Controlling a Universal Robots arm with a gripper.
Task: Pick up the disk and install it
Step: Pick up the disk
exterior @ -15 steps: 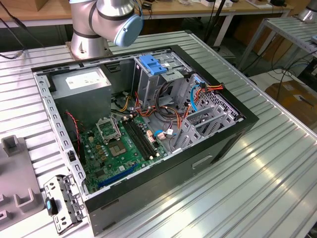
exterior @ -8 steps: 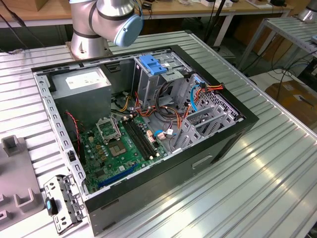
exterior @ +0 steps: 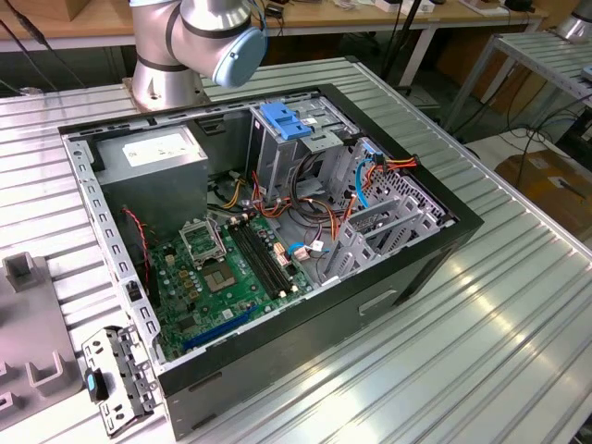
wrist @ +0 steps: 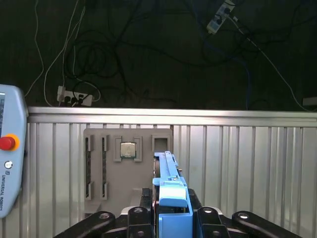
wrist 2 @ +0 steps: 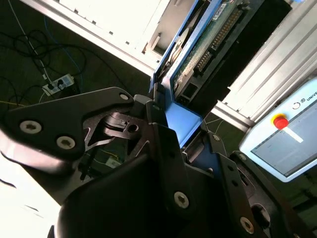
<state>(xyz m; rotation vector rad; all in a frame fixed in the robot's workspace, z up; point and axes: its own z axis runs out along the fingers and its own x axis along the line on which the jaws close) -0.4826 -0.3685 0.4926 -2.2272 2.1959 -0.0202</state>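
The disk (wrist: 167, 171) is seen edge-on in the first wrist view, with its light blue bracket (wrist: 173, 196) nearest the camera. My gripper (wrist: 171, 210) is shut on it, black fingers on both flat sides. It hangs over a grey fixture plate (wrist: 104, 168) on the ribbed table. The second wrist view shows the disk's green circuit-board side (wrist 2: 210, 42) and its blue bracket (wrist 2: 181, 121) rising out of my gripper (wrist 2: 171, 126).
The open computer case (exterior: 416, 268) lies on the ribbed metal table, motherboard up. Inside it are a tall grey drive cage with a blue top (exterior: 282, 122) and a grey box with a white sticker (exterior: 157, 153). The arm's joint (exterior: 213, 37) stands behind it. A teach pendant (wrist: 7, 163) lies beside the fixture plate.
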